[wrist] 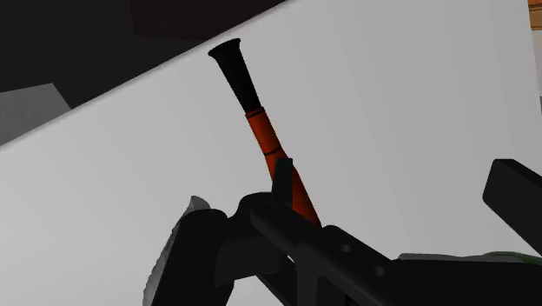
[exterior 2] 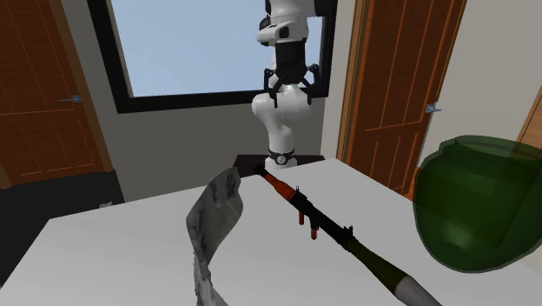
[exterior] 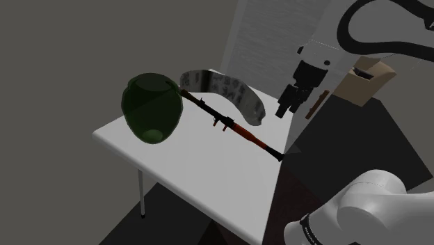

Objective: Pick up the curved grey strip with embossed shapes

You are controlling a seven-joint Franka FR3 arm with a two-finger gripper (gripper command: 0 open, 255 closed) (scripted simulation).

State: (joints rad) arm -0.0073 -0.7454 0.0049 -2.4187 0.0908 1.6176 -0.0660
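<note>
The grey strip [exterior: 233, 92], arched on edge with embossed shapes, stands apart from the wide-spread tool [exterior: 286, 108].

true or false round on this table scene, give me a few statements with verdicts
1. The gripper is shut on the curved grey strip. False: it hangs open in the air, apart from the strip, holding nothing.
2. A launcher with an orange-brown tube lies on the white table. True.
3. The round object near the strip is bright red. False: it is dark green.
4. The strip is on the table. True.
</note>
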